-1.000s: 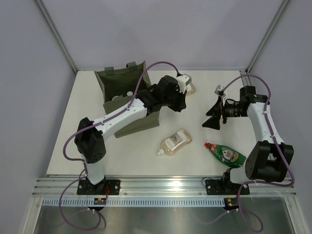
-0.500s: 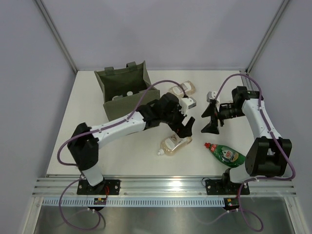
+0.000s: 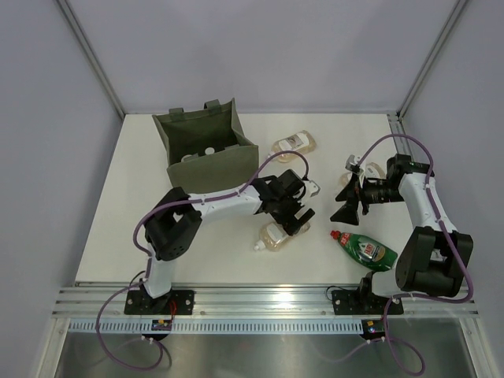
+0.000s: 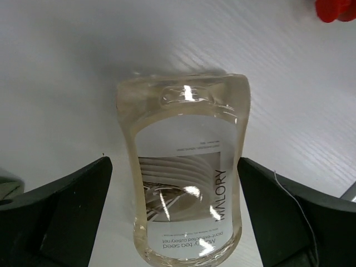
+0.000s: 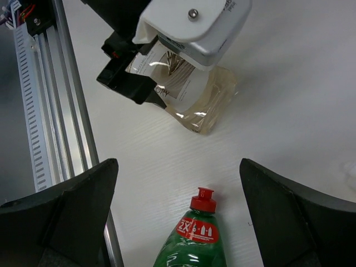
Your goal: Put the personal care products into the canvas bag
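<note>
A flat amber bottle with a white cap lies on the table, and my left gripper is low over it. In the left wrist view the bottle lies between the open fingers, with a gap on the left only. A second amber bottle lies farther back, beside the olive canvas bag, which stands open with white items inside. The green red-capped bottle lies at the front right. My right gripper hangs open above its cap, holding nothing.
The aluminium rail runs along the near edge, close to the green bottle. The left gripper's white housing fills the top of the right wrist view. A third amber bottle lies behind the right arm.
The left arm swung from beside the bag toward the front and came down over the near amber bottle, its jaws now open. The right gripper shifted slightly.
</note>
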Tool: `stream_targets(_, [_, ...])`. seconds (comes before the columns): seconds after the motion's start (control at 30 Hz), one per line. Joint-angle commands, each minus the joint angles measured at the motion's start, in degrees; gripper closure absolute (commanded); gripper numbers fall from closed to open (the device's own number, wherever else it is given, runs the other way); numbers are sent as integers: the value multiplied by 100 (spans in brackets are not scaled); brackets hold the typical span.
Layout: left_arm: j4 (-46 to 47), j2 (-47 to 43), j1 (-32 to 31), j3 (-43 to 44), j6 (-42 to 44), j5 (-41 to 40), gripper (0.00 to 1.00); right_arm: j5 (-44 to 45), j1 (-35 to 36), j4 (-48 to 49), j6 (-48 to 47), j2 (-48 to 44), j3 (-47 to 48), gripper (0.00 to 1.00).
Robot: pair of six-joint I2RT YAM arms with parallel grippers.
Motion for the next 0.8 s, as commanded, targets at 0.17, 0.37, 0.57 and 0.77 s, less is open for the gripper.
stream_targets(0.17, [-205, 328, -241, 146, 243, -377, 1, -201, -7, 381, 532, -105, 35, 0])
stream_targets(0.37, [-345, 574, -356, 102, 243, -798, 1, -227, -7, 513, 788, -97, 27, 0])
stream_targets(0.57, [-179, 733, -347, -56, 103, -1547, 28, -263, -7, 601, 946, -193, -78, 1])
stream_targets(0.77, [-82, 312, -338, -56, -11, -1538, 100, -271, -7, 741, 1148, -351, -219, 1])
